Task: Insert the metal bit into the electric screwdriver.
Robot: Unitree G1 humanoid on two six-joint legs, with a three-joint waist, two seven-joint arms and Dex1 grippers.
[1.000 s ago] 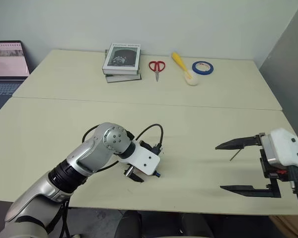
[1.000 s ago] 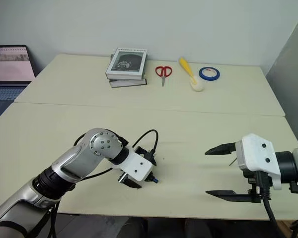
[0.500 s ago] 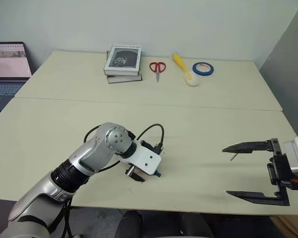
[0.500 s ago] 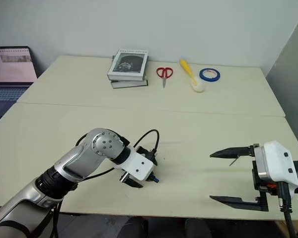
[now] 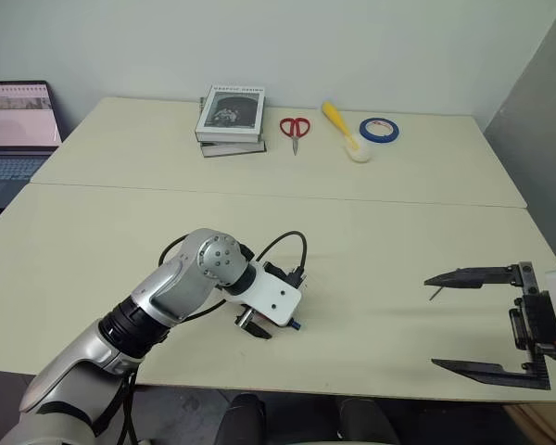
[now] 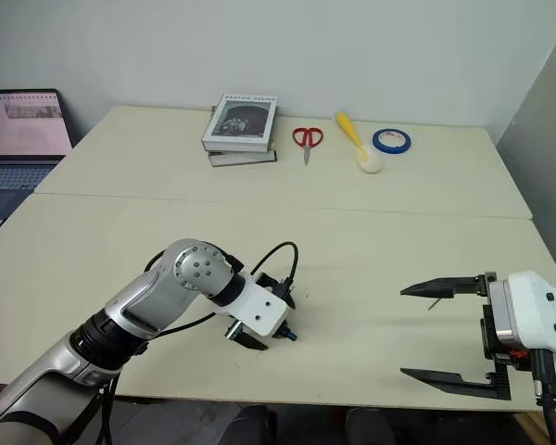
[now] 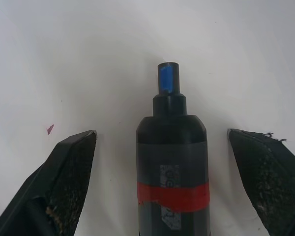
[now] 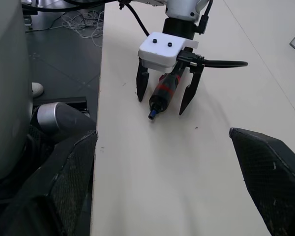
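Left pincer [image 8: 163, 98] wide astride the electric screwdriver [image 7: 171, 162], red band close-up; right pincer [image 5: 468, 320] wide, empty.

The left arm [image 5: 162, 301] is mostly brushed silver with a round joint cap dotted with small screws, plus a black ribbed collar further down. A black cable [image 5: 283, 243] loops over to a white wrist block [image 5: 276, 301] with two dark screw holes. The right gripper [image 5: 471, 322] has long thin black fingers [image 5: 463, 276] on a white housing [image 6: 528, 313], with a bit of red and black wiring underneath.
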